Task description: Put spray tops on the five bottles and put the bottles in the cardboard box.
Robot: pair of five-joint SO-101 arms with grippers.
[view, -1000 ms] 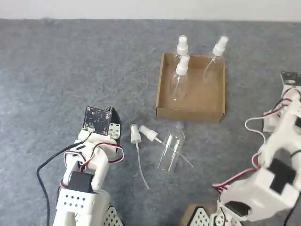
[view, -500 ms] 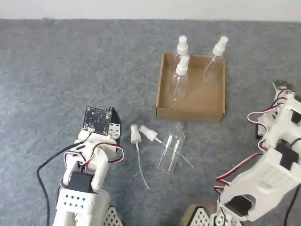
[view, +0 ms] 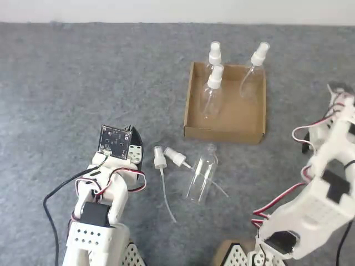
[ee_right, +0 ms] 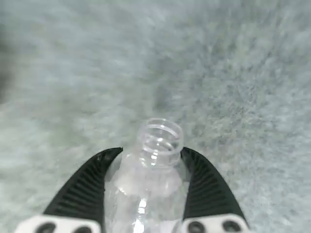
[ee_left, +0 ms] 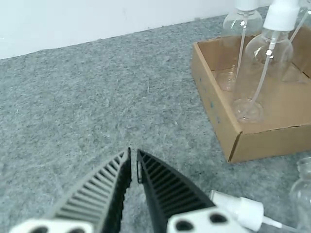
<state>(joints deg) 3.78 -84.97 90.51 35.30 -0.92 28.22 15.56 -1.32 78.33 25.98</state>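
Three capped bottles (view: 211,93) are contained in the cardboard box (view: 224,133). Nearer, an uncapped bottle (view: 201,176) is laid flat, two spray tops (view: 160,158) just left.

My two arms seen from above, one at each near corner.
My left arm (view: 102,199) sits folded low on the near left, wrist camera board facing up. The left gripper (ee_left: 133,158) points forward, its ribbed black fingers drawn almost together with nothing between them. My right arm (view: 321,199) rises along the right edge. The right gripper (ee_right: 150,153) clamps an uncapped bottle (ee_right: 156,138) just below its neck, one finger on each side.
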